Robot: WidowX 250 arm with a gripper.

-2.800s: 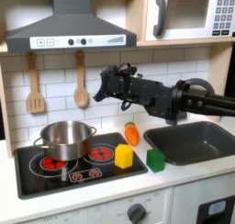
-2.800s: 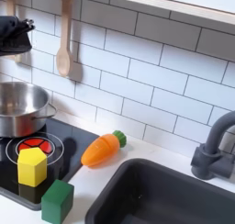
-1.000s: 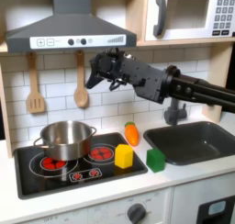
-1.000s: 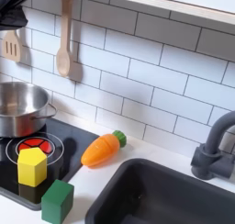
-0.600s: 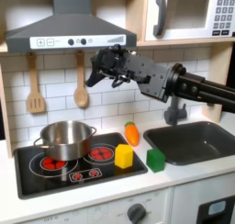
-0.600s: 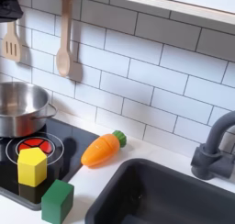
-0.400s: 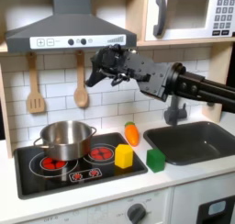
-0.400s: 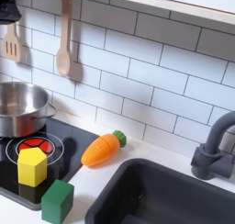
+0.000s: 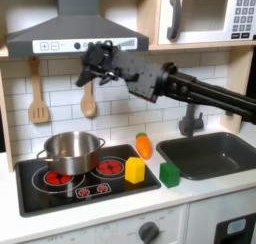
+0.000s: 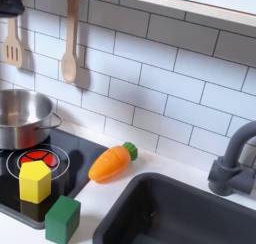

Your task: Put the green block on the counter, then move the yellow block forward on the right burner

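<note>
The green block (image 9: 170,174) sits on the white counter (image 9: 200,193) just off the stovetop's right edge, and shows low in the second exterior view (image 10: 62,218). Beside the right burner rests the yellow block (image 9: 134,169), at the second exterior view's left (image 10: 35,180). My gripper (image 9: 92,72) hangs high near the range hood, above the pot and far from both blocks. Its fingers look apart with nothing between them. The dark shape (image 10: 8,0) in the second exterior view's top left corner is part of it.
A steel pot (image 9: 72,151) stands on the left burner of the black stovetop (image 9: 60,193). An orange toy carrot (image 9: 144,145) lies behind the blocks. The grey sink (image 9: 215,153) and faucet (image 10: 232,163) are to the right. Wooden utensils (image 9: 88,93) hang on the tiled wall.
My gripper has swung left and slightly up in the first exterior view, from above the right burner to above the pot. Both blocks have stayed where they were.
</note>
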